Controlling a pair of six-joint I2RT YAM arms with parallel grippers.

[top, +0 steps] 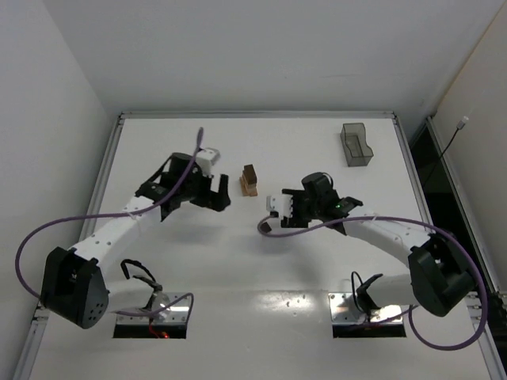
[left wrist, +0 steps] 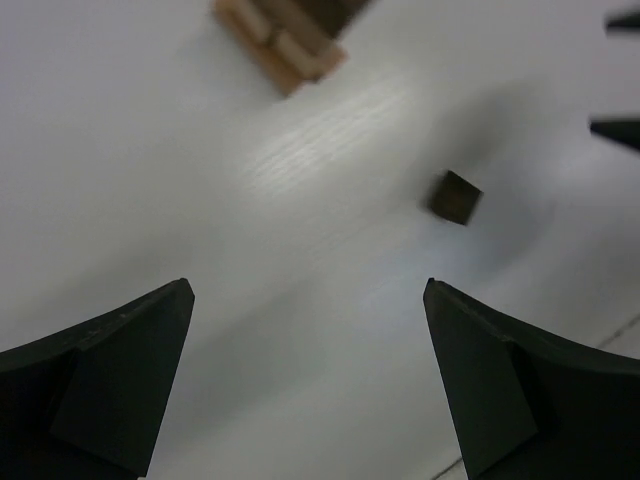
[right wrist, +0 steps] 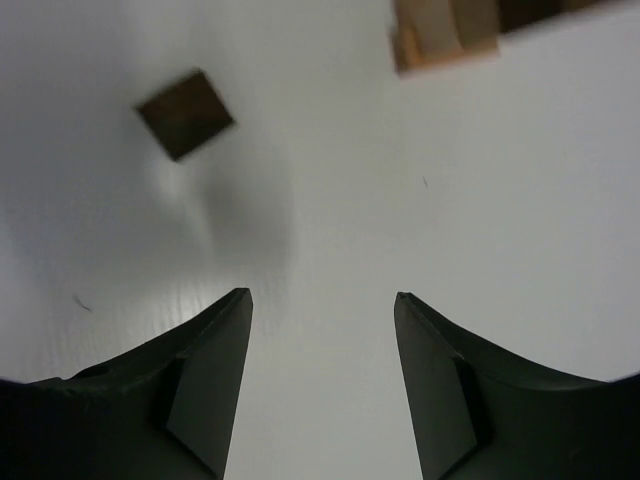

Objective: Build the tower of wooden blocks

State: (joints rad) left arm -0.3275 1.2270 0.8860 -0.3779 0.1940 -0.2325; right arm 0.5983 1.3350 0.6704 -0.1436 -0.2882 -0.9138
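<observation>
Fingers (right wrist: 200, 380) of the right pincer (right wrist: 322, 294) nearest: partly apart, gripping nothing. Ahead and to its left, untouched, a loose dark cube (right wrist: 185, 113); ahead and right, the wood block tower (right wrist: 450, 35), partly out of frame. Shift left to centre on the cube, twist to square with its faces, lower, close gently. Left pincer (left wrist: 306, 283) wide open, empty; hold it clear of the tower.

We find no readable text, label, brand, number or sign in any view. Wood block tower (top: 249, 181) and clear grey bin (top: 356, 146): too small in top view for us to make out any marking. Wrist views too blurred for us to read anything.
</observation>
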